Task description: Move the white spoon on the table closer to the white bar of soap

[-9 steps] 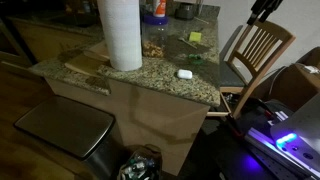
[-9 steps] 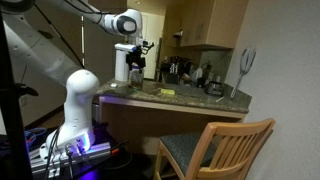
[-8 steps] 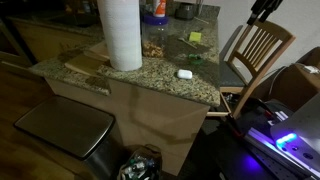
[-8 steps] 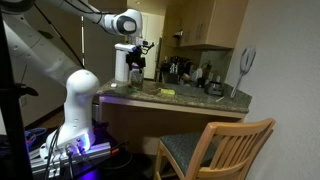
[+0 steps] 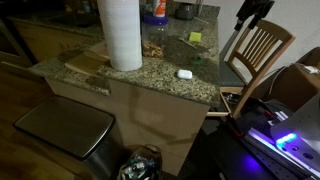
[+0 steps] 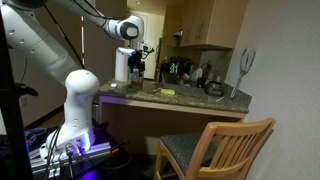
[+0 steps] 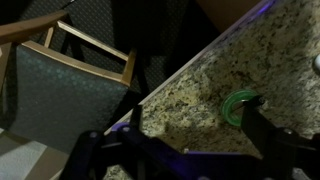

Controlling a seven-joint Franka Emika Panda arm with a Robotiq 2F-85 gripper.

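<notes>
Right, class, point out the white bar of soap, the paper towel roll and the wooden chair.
white bar of soap (image 5: 184,73), exterior view, its top.
paper towel roll (image 5: 121,35), exterior view, its side.
wooden chair (image 5: 262,48), exterior view, its backrest.

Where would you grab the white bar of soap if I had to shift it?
Probably from straight above, closing across its narrower width at mid-length. The white bar of soap lies flat on the table near the edge, low and rounded, so a sideways approach offers little to pinch.

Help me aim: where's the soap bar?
In an exterior view, the white bar of soap lies on the table between the paper roll and the wooden chair.
</notes>
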